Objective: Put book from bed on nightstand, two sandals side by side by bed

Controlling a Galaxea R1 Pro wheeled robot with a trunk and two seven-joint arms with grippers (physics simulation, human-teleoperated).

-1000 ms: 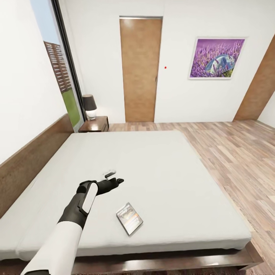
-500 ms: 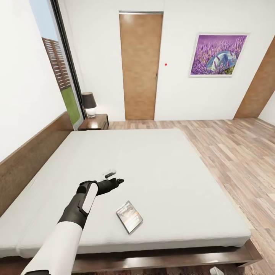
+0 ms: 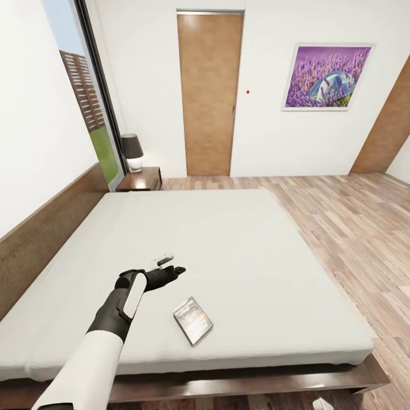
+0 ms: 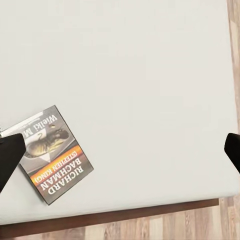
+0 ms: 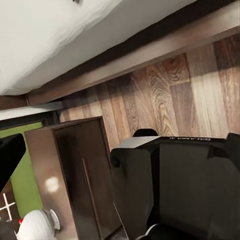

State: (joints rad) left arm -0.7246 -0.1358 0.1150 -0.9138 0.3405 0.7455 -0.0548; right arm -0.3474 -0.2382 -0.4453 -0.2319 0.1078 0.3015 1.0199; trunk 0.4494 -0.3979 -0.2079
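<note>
The left hand point(image 3: 171, 267) hovers over the white mattress of the bed point(image 3: 239, 239), empty, its two fingers spread wide in the left wrist view. The book point(image 3: 193, 321) lies flat near a side edge of the mattress, apart from the hand and off to its right, nearer the robot.

To do this pickup well, I would bring the hand back and across until the book sits centred between the fingers — at present one dark fingertip point(image 4: 10, 155) overlaps only the cover's corner point(image 4: 52, 152). A thin paperback on soft bedding gives little edge to pinch, so come down squarely across its narrow width, press lightly into the mattress, and close slowly.

The nightstand point(image 3: 140, 179) stands beside the headboard, under a lamp point(image 3: 132, 151), well apart from the book.

For the right hand, I cannot tell its state.
</note>
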